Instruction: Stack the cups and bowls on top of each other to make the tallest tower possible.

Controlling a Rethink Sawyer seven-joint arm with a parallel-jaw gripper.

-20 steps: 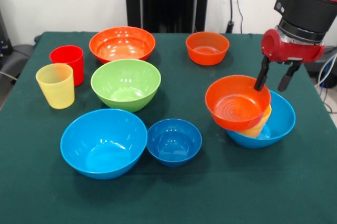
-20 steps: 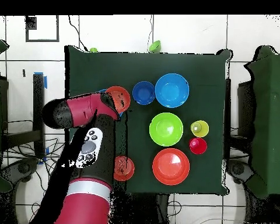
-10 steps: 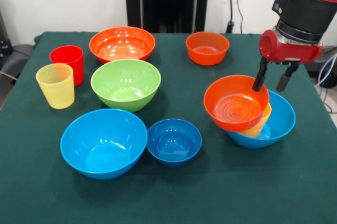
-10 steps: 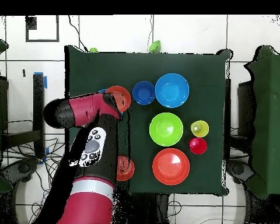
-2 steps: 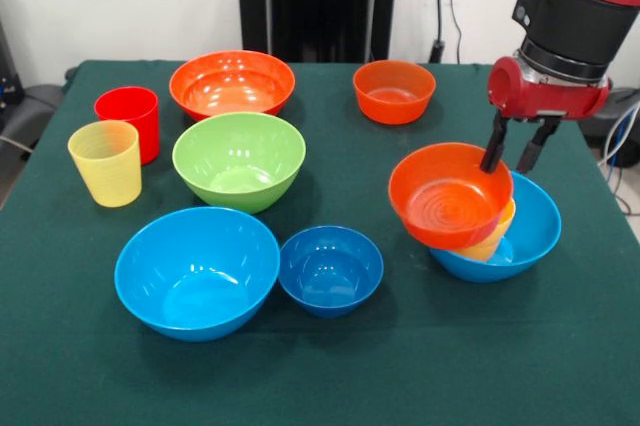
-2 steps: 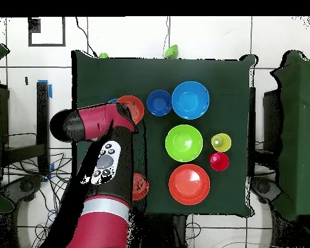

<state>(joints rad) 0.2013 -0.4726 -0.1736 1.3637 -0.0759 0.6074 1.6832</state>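
While the gripper [image 5: 510, 151] hangs over the far rim of the small orange bowl [image 5: 450, 194], its two fingers stand spread, one just inside that rim and the other clear to the right of it, so nothing is clenched. That bowl sits tilted toward the near left on a yellow-orange cup pair [image 5: 493, 233], which rests inside a light-blue bowl [image 5: 520, 241] at the table's right side; together these make the tower [image 5: 472, 214] as it stands. Because the top bowl leans, a careful move would be to lift the arm straight up rather than sideways, so that neither finger catches the rim and drags the stack over. Once clear, the next piece is best chosen by how it seats: the dark-blue bowl [image 5: 331, 269] lies near, just left of the tower, and another small orange bowl [image 5: 394, 90] lies far behind it. Over on the left, the red cup [image 5: 128, 119] and pale yellow cup [image 5: 104, 162] stand together, well apart from the tower.
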